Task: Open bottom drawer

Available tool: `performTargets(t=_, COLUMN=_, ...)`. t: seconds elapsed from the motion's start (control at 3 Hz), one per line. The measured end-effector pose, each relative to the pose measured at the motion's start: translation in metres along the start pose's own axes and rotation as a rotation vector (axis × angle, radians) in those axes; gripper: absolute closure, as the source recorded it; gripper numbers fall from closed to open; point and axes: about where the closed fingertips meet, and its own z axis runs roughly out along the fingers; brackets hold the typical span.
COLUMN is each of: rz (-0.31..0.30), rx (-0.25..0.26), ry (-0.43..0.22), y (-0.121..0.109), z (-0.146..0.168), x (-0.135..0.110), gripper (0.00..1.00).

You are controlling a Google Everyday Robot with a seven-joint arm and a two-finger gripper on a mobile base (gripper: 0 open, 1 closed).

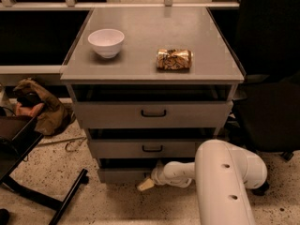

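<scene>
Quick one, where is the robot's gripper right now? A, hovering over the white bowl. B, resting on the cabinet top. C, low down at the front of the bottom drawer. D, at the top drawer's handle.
C: the gripper sits low, right at the front of the bottom drawer.

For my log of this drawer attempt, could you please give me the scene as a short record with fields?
bottom drawer: lowest of three, handle hidden behind the arm
gripper: near the floor, at that drawer's front
cabinet top: white bowl, crumpled drink can
</scene>
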Motion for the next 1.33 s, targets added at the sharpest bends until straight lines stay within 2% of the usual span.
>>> performTargets(t=0.67, rz=0.034, rx=-0.113, ry=0.025, y=0.039, z=-0.029, x=0.018, gripper=0.0)
performTargets(t=1.0, rz=0.034, rx=-0.113, ry=0.025, y=0.039, z=-0.029, x=0.018, gripper=0.0)
performTargets(t=1.33, rz=0.059, rx=-0.143, ry=0.06, y=0.051, z=-0.035, x=0.036, gripper=0.0)
